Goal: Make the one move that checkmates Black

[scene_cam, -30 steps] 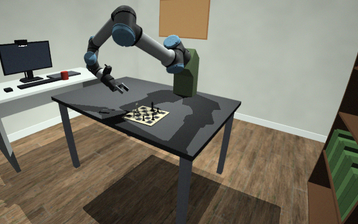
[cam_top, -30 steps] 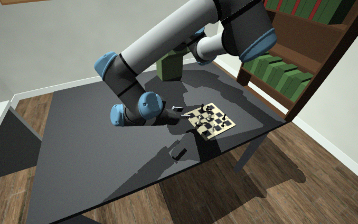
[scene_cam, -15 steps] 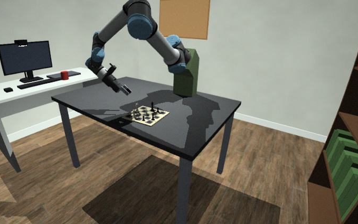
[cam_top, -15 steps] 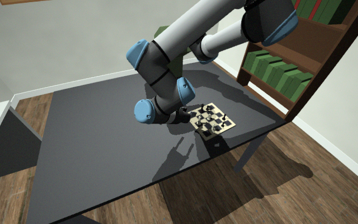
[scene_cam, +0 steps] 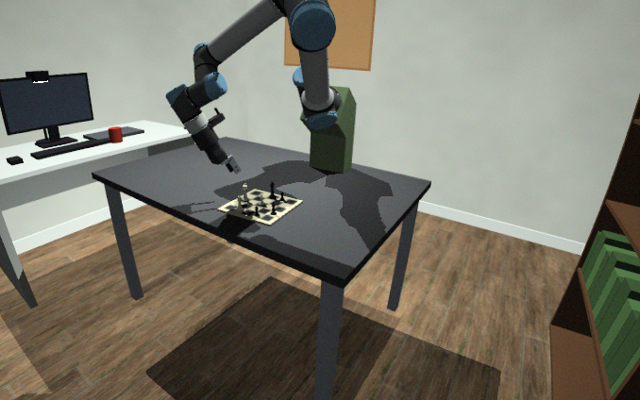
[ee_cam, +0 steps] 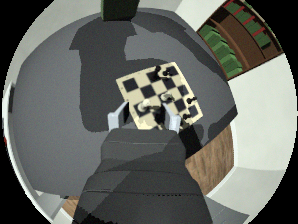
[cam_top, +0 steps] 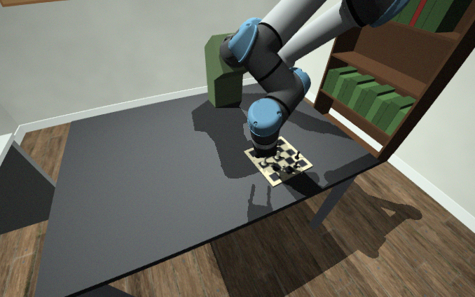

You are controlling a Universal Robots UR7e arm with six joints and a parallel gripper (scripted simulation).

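So the chessboard (scene_cam: pixel 290 201) is the anchor here: it sits on the dark table (scene_cam: pixel 372 198), toward the front edge, with the arm's green pedestal (scene_cam: pixel 343 128) well behind it. The gripper (scene_cam: pixel 233 165) hangs above and just off the board's left-back corner, tilted down toward it, jaws spread wide with nothing between them.

On the board there's a mix of pieces: a pale one (scene_cam: pixel 244 188) standing tall near the corner closest to the gripper, another white piece (scene_cam: pixel 239 202) just in front of it, and a tall black piece (scene_cam: pixel 272 189) further along the back edge, plus several smaller dark ones in the middle (too tiny to name, and I can't read the edge letters at all, so I won't pretend to know which white piece delivers the mate).

Handling-wise, my guess is these are light, rigid, smooth little things with narrow bases, so easy to tip and easy to knock a neighbour over. I'd come straight down and pinch the chosen piece around its upper stem or head, since the squares look crowded and wide fingers near the bases could nudge the others off their squares.
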